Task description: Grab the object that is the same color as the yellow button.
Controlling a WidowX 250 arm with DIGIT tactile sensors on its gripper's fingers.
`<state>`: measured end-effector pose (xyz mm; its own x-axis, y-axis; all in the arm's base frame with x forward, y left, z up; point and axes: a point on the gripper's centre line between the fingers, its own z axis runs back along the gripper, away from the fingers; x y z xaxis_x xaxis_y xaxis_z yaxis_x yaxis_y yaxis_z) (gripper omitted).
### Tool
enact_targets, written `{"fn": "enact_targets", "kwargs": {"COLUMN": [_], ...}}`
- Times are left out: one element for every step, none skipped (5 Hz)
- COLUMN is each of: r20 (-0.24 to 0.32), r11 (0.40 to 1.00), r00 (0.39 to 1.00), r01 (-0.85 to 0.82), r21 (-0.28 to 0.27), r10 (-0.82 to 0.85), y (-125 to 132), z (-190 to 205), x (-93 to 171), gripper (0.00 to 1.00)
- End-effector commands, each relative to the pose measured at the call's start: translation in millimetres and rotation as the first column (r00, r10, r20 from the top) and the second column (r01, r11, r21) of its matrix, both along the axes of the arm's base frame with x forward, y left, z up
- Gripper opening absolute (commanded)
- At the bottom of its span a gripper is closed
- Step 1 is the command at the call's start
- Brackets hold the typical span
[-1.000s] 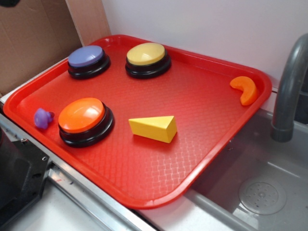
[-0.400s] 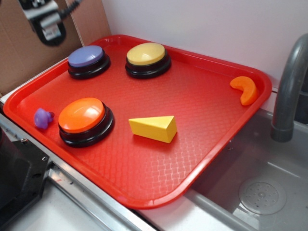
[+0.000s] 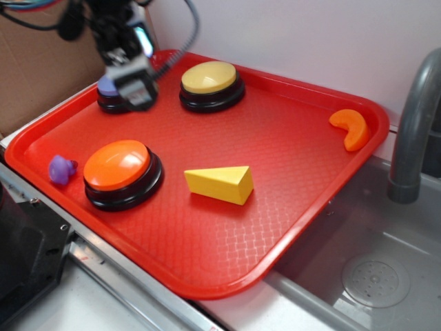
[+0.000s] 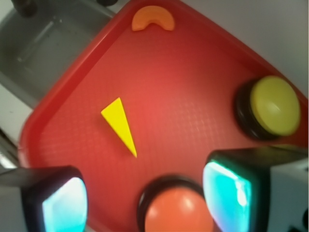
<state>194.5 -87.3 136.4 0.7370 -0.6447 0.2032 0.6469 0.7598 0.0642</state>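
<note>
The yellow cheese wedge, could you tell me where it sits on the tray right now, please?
In the exterior view the yellow cheese wedge lies flat near the red tray's front-centre, just right of the orange button, apart from it.

No legible text or markings.

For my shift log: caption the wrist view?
Open end effector above red tray, yellow wedge ahead, untouched.
</note>
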Motion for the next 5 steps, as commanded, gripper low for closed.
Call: {"fn": "enact_targets", "kwargs": {"r20": [0.091,0.063,0.028,0.0,-0.007], "r11": [0.973,0.968,0.963,0.969,0.974], "r00": [0.971,0.971,0.967,0.972,0.977], "r01": [0.226,0.236,0.253,0.235,0.211], "r21": [-0.038,-0.085,-0.095,-0.079,-0.078], "r10": [-0.222,-0.231,-0.252,-0.236,-0.212], "y": [-35.3,-37.2,-37.1,-33.2,-33.8], "z": [-38.3,-59.6,-77.5,-92.7,-100.3], "x": [14.0,14.5,13.5,13.3,14.6], "gripper": [1.0,1.0,1.0,1.0,1.0]}}
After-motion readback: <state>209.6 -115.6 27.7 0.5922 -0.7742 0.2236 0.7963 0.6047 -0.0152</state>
